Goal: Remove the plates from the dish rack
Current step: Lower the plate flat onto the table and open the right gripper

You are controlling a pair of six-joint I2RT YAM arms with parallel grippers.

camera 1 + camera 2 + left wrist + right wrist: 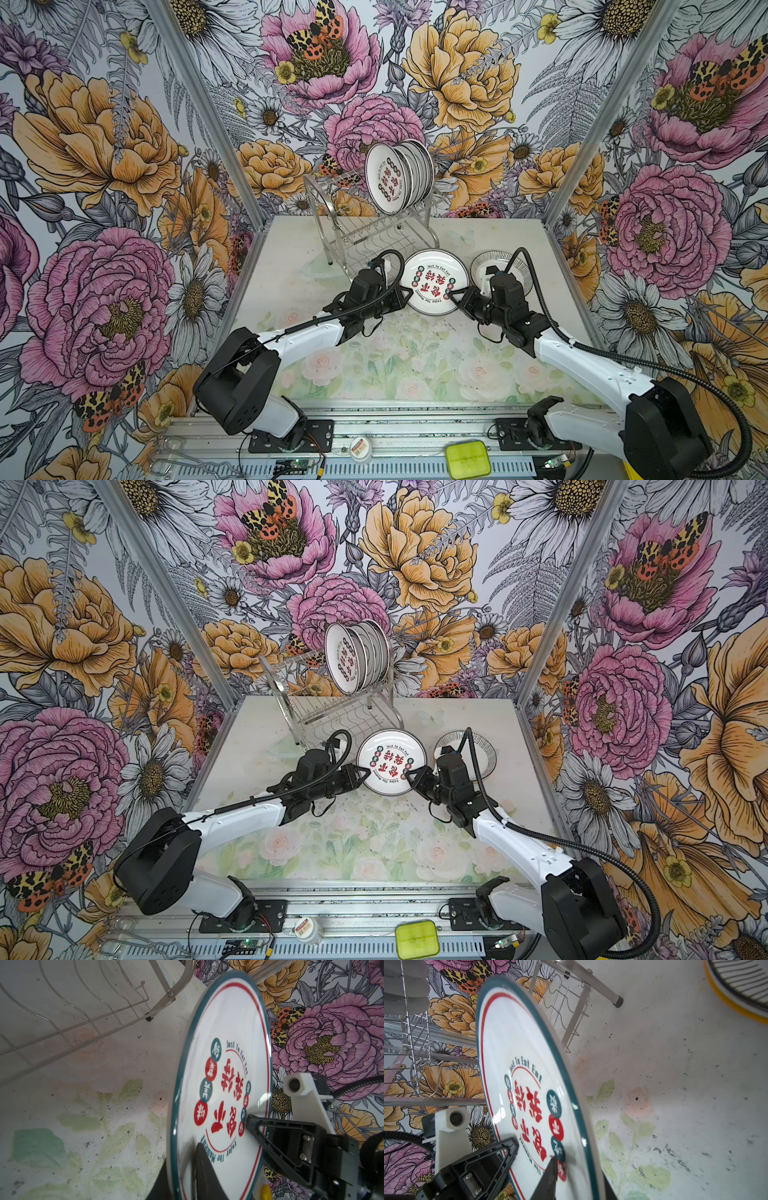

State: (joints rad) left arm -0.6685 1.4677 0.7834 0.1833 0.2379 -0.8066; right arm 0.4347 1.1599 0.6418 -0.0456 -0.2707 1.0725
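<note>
1. Plate [432,270] is off the rack [365,243], at the rack's 5 o'clock. It sits face up with a slight tilt and looks clear of the table [374,357].
2. Left gripper [406,296] is clamped on the rim at the plate's 8 o'clock. The left wrist view shows one jaw flat on the face and the other under it.
3. Right gripper [451,296] straddles the rim at 4 o'clock, upper jaw tip over the print. Can't tell whether it's pinching or slack.
4. Why two holds: grips on opposite rims read as an arm-to-arm handover. Can't tell which way it goes. My guess is they take the rim because it's the only part the jaws can span.
5. Why here: the spot is mid-table between the arms, so both reach it. A striped plate [488,259] lies flat between the plate's 2 and 3 o'clock, on a yellow-rimmed plate [747,1013]. That looks like the drop pile, and it's on the right arm's side.
6. Racked plates [388,178]: several stand upright in the upper-tier slots, packed close at the rack's 3 o'clock end. The front one carries the same print, so plenty is left to unload.
7. Look of the plate [224,1032]:
   - Round, white and glossy, with window glare on the glaze.
   - Teal outer edge with a thin red ring inside it.
   - Big red characters at centre, flanked by arcs of teal and red dots with white characters.
   - "Just To Eat Eat" on one side and "Enjoy The Moment" opposite.
8. Risk: slick glaze and a shallow rim bite. If one side lets go before the other is firm, the plate probably pivots or slips.
</note>
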